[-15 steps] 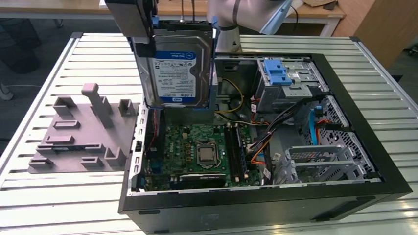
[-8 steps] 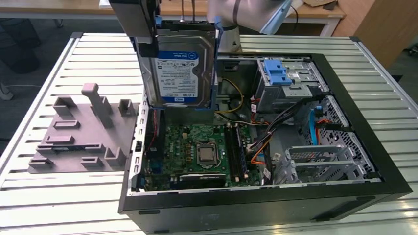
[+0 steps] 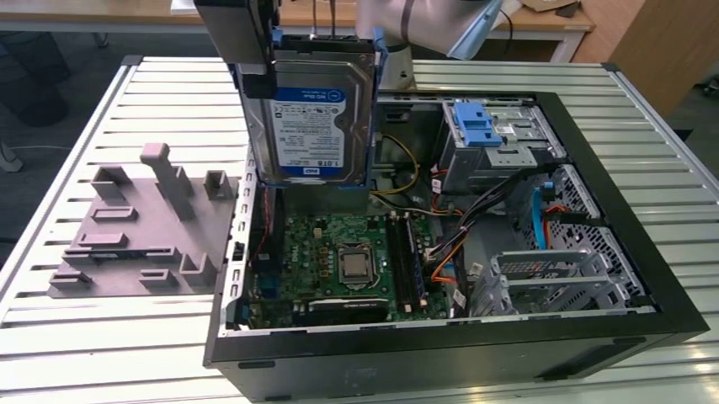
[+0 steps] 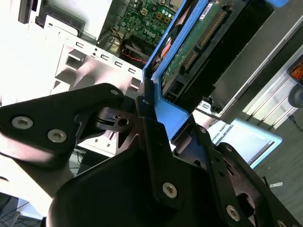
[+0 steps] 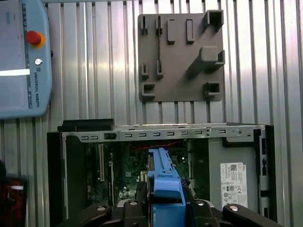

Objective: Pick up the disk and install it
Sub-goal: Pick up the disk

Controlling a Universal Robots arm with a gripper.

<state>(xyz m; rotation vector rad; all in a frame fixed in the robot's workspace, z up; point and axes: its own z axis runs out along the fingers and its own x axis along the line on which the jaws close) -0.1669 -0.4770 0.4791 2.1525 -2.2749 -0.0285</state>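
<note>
Your disk (image 3: pixel 320 118) hangs upright in the air, label facing out. It is above the edge of the open case (image 3: pixel 450 366) that faces the grey fixture plate (image 3: pixel 135 227). The gripper (image 4: pixel 171 120) has it by one short end of the blue carrier. In the second wrist view the fingers (image 4: pixel 151 146) are closed narrow on that blue frame from both sides. That leaves the end without connectors free and pointing away from the arm, down toward the case.

Held on edge and above the walls, it should clear the case rim and the cables inside, as I judge it. In the first wrist view the carrier's blue edge lies over the motherboard (image 5: pixel 123 175), beside the power supply (image 5: pixel 232 182).

The case lies open side up, toward the bench's (image 3: pixel 67 353) near edge and the exterior view's right. The plate sits toward the opposite edge. The blue-latched drive cage (image 3: pixel 494 139) stands at the case's far end, apart from the disk, so the disk is not yet installed.
</note>
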